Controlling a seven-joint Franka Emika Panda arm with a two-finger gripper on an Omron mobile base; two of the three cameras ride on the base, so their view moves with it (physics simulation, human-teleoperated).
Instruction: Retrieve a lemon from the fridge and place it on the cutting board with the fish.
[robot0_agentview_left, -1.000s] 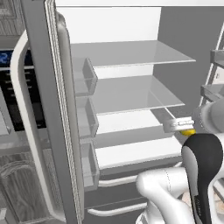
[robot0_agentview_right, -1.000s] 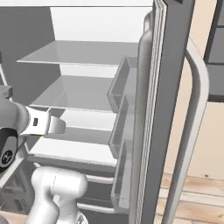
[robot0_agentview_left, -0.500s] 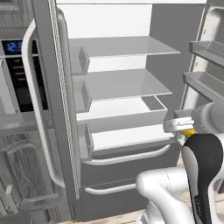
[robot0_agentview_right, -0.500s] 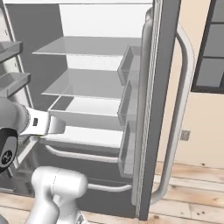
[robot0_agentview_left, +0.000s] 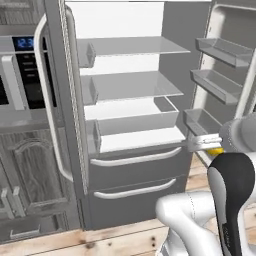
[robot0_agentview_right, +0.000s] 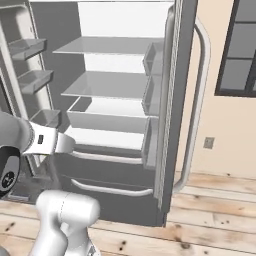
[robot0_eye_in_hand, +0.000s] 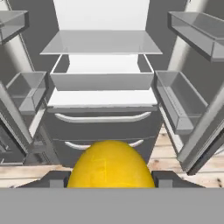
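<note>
Both doors of the fridge (robot0_agentview_left: 135, 150) are swung wide, leaving open floor before the two closed drawers (robot0_eye_in_hand: 103, 124). The clear shelves (robot0_agentview_right: 107, 85) and door bins (robot0_agentview_left: 220, 85) are shown bare. In the hand view, the lemon (robot0_eye_in_hand: 110, 166) is seen clamped in the gripper (robot0_eye_in_hand: 110, 178), outside the fridge.

I count one lemon (robot0_eye_in_hand: 110, 165), one fridge (robot0_agentview_left: 135, 120) with two doors open — two glass shelves (robot0_agentview_left: 135, 86) inside, two drawers (robot0_agentview_left: 137, 170) below.
</note>
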